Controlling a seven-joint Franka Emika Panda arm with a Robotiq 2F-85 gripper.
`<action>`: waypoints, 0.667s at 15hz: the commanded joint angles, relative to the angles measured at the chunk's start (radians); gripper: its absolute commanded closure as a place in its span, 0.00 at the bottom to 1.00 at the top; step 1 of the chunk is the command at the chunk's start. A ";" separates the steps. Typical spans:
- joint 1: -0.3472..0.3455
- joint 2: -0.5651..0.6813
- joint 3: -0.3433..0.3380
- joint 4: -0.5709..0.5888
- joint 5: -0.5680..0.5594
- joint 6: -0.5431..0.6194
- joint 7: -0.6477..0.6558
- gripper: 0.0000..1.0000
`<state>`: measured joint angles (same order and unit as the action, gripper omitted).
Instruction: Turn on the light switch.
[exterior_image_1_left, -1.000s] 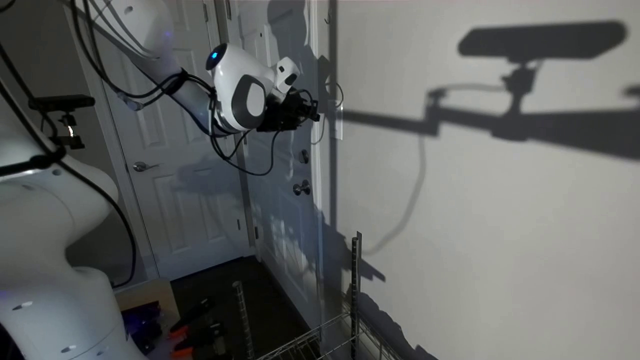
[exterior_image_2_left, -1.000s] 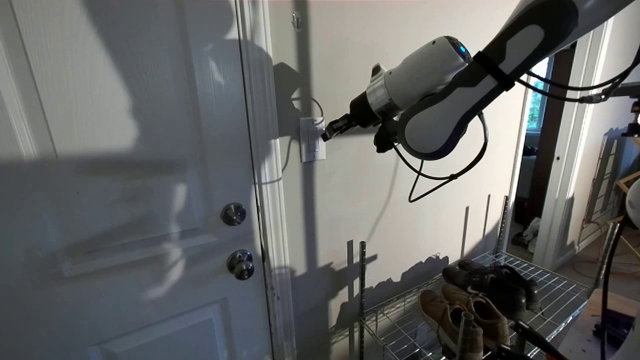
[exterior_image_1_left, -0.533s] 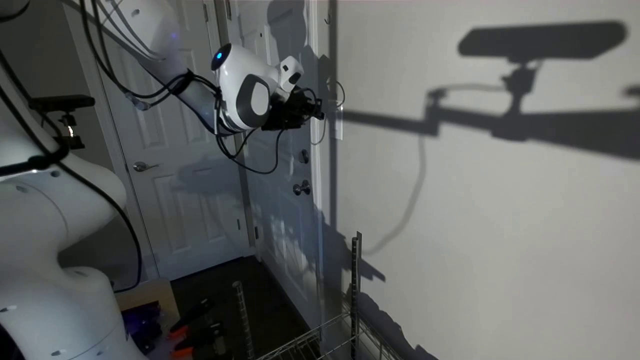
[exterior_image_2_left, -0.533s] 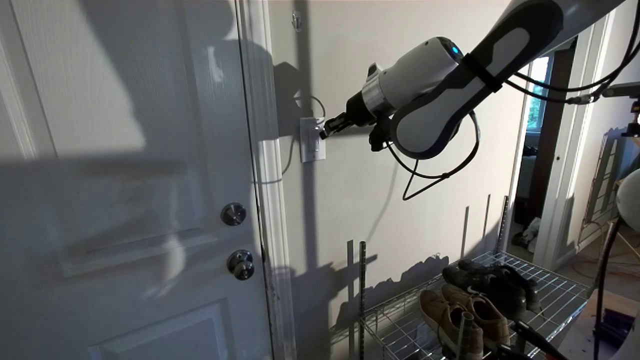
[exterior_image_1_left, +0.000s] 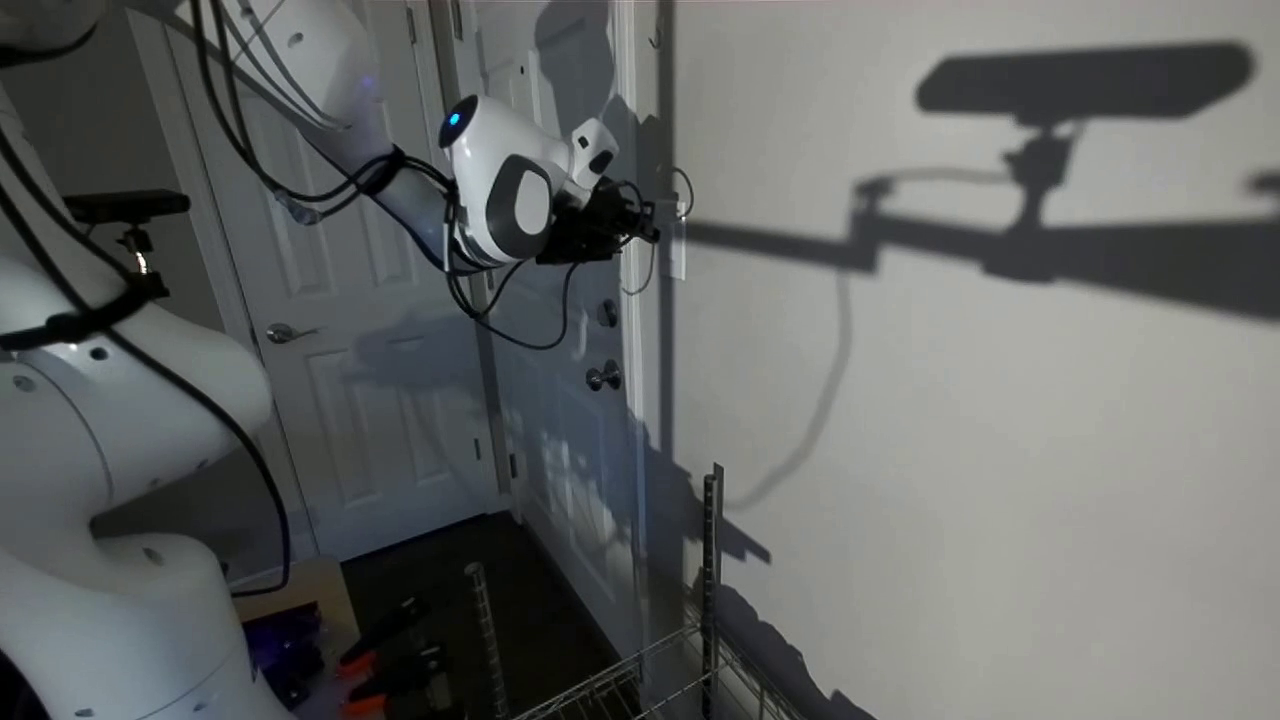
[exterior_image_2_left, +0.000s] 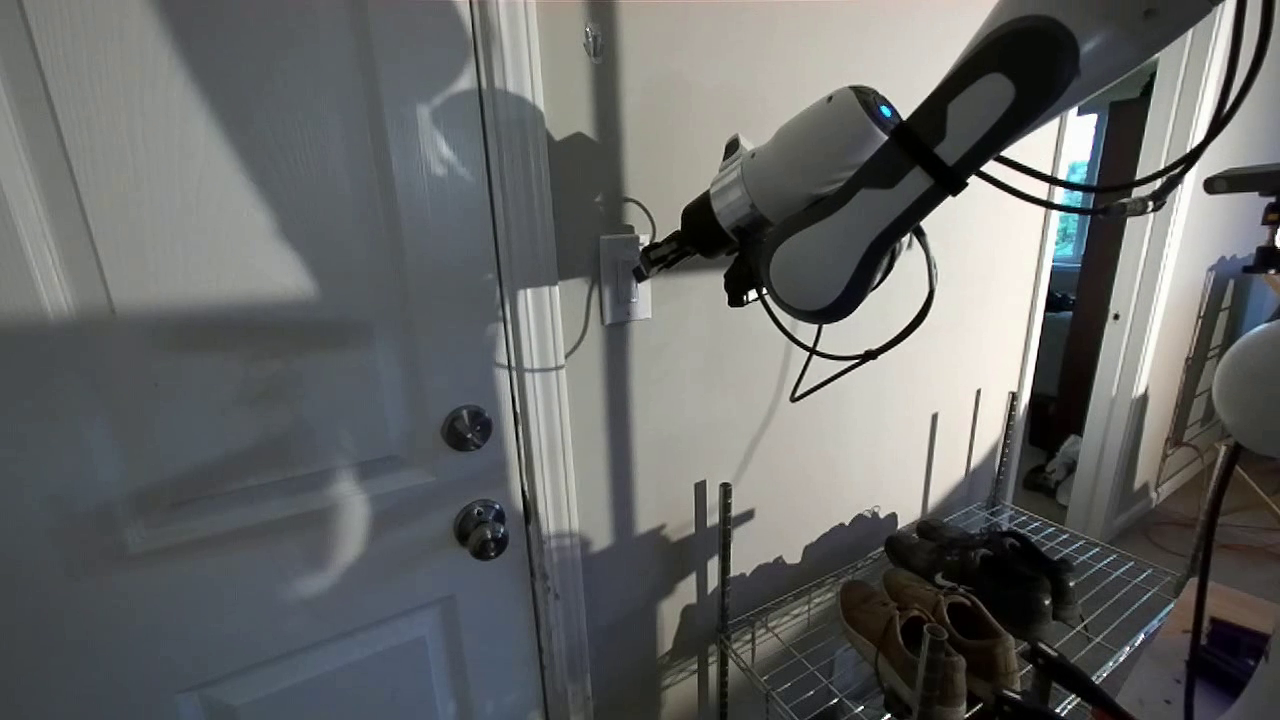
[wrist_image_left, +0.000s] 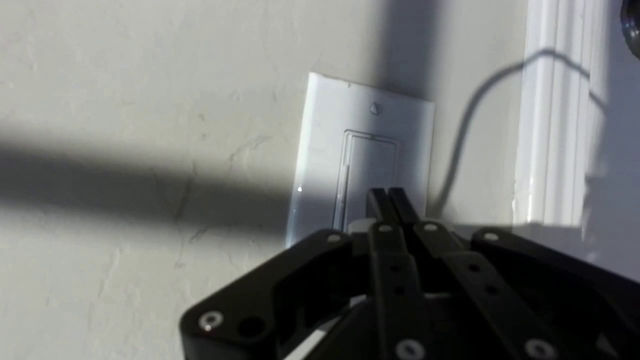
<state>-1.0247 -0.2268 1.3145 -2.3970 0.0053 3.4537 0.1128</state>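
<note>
Door frame (exterior_image_2_left: 540, 340): sideways drift toward it is best avoided.
Wall plate (exterior_image_2_left: 610, 300): mounted upright on the wall (exterior_image_2_left: 700, 400), near the frame.
Switch paddle (exterior_image_2_left: 627, 290): set in the middle of the plate; its upper half should probably be pressed, slowly and straight inward, until it is seen to tip.
Fingers (wrist_image_left: 380, 207): clenched together with nothing gripped; a blunt prod is thus offered for the push.
Gripper (exterior_image_2_left: 642, 272): angled downward at the plate's upper part; whether the paddle is touched, or how it is set, cannot be told. In the wrist view, apparently upside down, one end of plate and paddle, probably the upper, is covered by it.
Arm (exterior_image_2_left: 870, 225): cut off at the top edge in both exterior views.
</note>
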 joint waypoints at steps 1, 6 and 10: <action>-0.141 -0.025 0.138 0.035 0.029 0.000 0.016 0.94; -0.316 -0.058 0.308 0.104 0.029 0.000 0.049 0.94; -0.410 -0.090 0.389 0.130 0.025 0.016 0.081 0.94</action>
<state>-1.3408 -0.2686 1.6259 -2.3166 0.0093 3.4703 0.1542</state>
